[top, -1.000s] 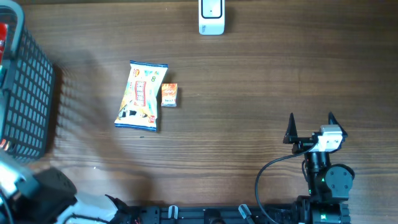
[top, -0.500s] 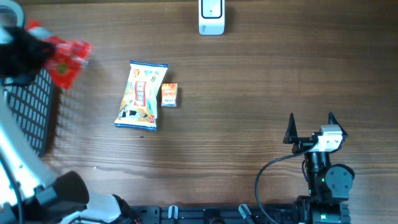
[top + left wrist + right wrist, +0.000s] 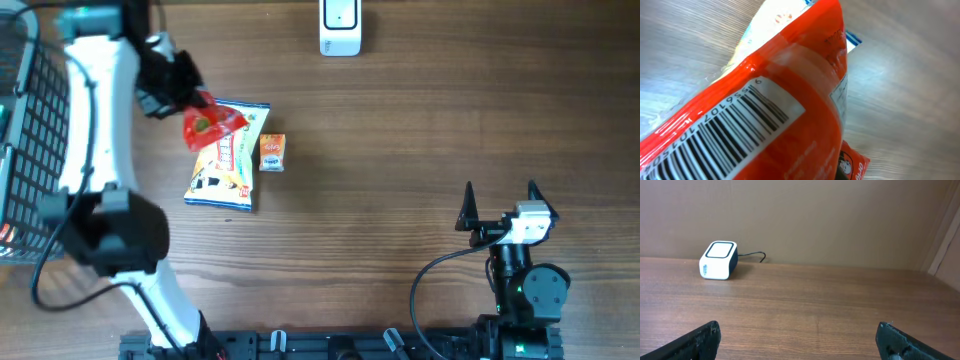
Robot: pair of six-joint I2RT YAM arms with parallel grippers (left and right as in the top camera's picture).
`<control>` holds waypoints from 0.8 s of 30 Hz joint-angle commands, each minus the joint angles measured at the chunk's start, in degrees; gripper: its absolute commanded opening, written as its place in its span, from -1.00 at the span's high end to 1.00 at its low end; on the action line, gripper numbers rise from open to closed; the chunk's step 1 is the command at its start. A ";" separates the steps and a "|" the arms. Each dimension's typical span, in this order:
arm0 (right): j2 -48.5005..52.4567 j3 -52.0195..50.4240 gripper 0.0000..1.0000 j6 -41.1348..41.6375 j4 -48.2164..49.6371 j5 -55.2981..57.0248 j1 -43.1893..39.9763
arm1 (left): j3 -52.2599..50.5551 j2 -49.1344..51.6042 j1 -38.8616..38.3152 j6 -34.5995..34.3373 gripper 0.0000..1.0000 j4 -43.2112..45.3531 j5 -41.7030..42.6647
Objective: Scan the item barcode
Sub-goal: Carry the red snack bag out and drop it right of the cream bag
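From overhead, the left gripper (image 3: pixel 182 98) is pinched nearly closed on one end of the red packet (image 3: pixel 210 124). The packet hangs over the top corner of the snack bag (image 3: pixel 226 158) on the table (image 3: pixel 400 150), with a small box (image 3: pixel 272 152) just beside the bag. The scanner (image 3: pixel 340 27) sits well apart at the far edge. A thin pinch on slippery film could let go in a fast swing and drop the packet onto the bag. The right gripper (image 3: pixel 499 203) rests spread wide, holding nothing. In the left wrist view the barcode (image 3: pixel 725 132) lies on curved, shiny wrap, so glare, a crease, or the code facing away from the scanner could spoil the read. The right wrist view shows only the scanner (image 3: pixel 718 260), its cable trailing behind, and bare table between the open fingers.
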 commanded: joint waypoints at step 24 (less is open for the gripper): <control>-0.24 -0.11 -0.99 0.83 0.09 0.55 -0.28 | 0.59 12.52 -21.77 0.76 -0.03 8.07 -1.46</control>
